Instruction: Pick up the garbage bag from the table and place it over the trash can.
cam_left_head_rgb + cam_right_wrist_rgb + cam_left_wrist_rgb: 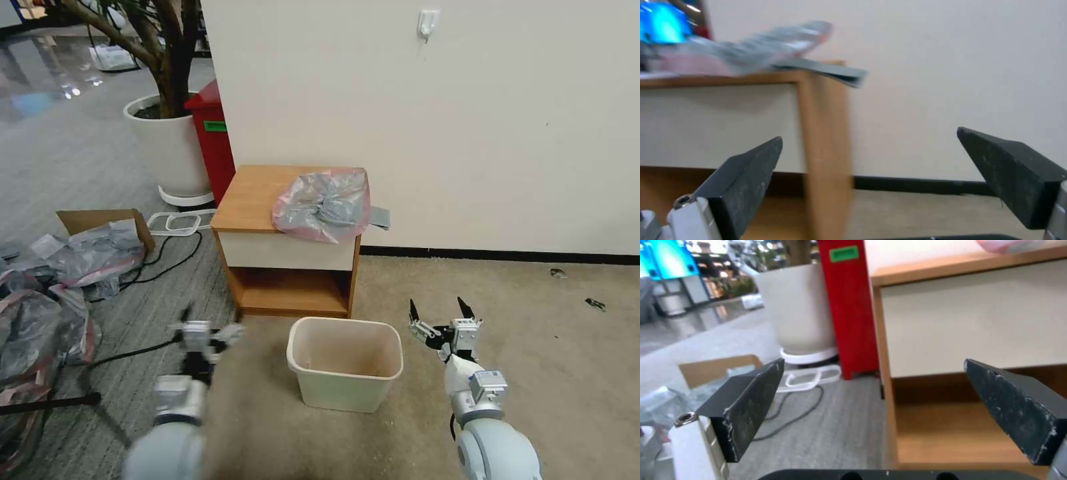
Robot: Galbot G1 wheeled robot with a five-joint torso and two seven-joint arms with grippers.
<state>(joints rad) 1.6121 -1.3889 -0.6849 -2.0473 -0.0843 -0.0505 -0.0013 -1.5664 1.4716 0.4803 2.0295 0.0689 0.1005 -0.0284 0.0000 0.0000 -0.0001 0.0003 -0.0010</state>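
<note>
Garbage bag [323, 202] lies crumpled on the tabletop [250, 193], right side, overhanging the front edge. Likely light, limp, slippery film; best pinched at a raised fold or the pink rim. Left gripper [205, 331] and right gripper [440, 313] point forward on either side of the trash can [345, 363], fingers spread wide, not yet at the bag.

Office-like lobby corner: carpeted floor [533, 320], plain white wall [467, 120], large potted tree [167, 133], tall red bin [213, 140], glossy hallway floor [40, 73] beyond, loose cables [160, 263].
</note>
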